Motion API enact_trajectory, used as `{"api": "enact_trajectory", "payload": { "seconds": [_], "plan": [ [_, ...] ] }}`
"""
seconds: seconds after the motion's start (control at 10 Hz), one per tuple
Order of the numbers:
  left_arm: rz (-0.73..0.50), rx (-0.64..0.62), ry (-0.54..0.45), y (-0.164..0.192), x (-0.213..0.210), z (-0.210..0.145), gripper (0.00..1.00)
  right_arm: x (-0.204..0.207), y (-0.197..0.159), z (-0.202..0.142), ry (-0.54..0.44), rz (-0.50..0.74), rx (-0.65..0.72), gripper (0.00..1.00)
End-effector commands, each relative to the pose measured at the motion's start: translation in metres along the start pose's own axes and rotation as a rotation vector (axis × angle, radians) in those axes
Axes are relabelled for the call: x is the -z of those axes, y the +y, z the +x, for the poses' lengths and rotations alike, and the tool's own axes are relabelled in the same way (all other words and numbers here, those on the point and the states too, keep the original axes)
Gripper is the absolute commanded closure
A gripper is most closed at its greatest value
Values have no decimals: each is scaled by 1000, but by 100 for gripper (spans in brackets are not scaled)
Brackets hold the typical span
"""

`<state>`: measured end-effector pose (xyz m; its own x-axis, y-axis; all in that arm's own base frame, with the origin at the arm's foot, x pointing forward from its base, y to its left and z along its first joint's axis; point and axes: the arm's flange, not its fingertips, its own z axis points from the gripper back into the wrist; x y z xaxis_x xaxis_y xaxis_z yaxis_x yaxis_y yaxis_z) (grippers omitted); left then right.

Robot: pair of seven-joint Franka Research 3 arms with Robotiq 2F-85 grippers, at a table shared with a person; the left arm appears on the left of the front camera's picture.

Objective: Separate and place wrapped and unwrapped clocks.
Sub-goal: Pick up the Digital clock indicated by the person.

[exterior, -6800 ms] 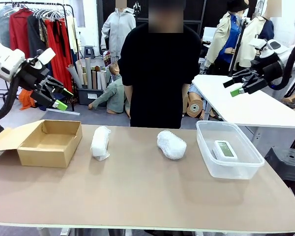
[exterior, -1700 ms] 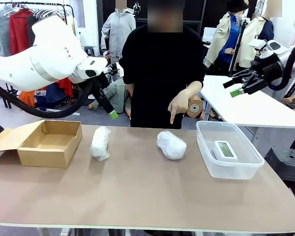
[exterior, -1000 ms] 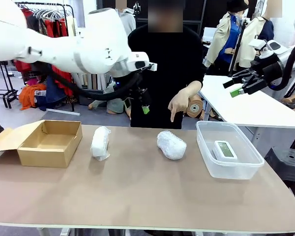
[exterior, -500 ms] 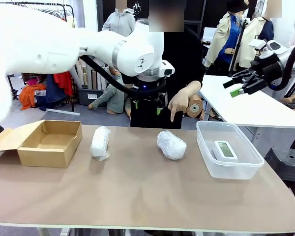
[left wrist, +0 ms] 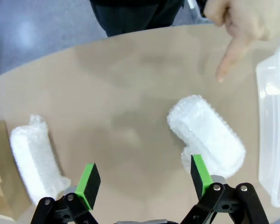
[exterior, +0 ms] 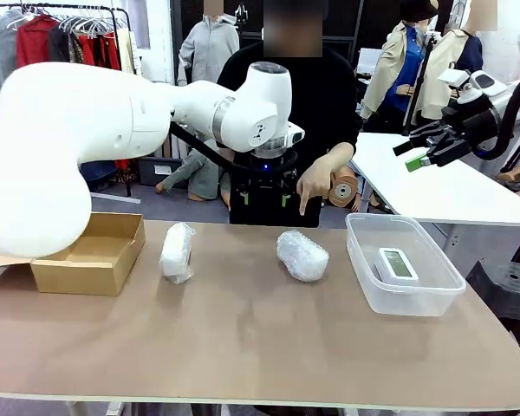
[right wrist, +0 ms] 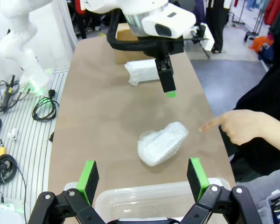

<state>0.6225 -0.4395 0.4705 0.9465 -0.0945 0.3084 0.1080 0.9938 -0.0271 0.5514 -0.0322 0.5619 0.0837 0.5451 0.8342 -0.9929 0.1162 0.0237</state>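
Wrapped clock on table, below left end effector; jaws spread, empty.

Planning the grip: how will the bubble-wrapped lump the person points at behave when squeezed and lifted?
The bubble-wrapped lump probably yields a little when squeezed, as its wrap looks puffy. Its rounded oblong shape might roll if nudged sideways. The plastic wrap may be slippery.

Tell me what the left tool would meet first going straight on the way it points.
Probably bare table, though one of its fingers lines up with the pointed-at wrapped clock and may clip it first; depth is unclear.
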Motion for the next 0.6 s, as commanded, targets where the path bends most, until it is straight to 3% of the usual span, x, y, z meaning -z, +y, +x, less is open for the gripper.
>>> {"api": "enact_trajectory", "payload": {
  "seconds": [0.0, 0.1, 0.5],
  "plan": [
    [-37, -2, 16, -14, -5, 3, 0, -1, 0, 1, -3, -2, -3, 0],
    [0, 0, 0, 0, 0, 0, 0, -1, 0, 1, -3, -2, -3, 0],
    [0, 0, 0, 0, 0, 0, 0, -1, 0, 1, -3, -2, -3, 0]
  ]
}}
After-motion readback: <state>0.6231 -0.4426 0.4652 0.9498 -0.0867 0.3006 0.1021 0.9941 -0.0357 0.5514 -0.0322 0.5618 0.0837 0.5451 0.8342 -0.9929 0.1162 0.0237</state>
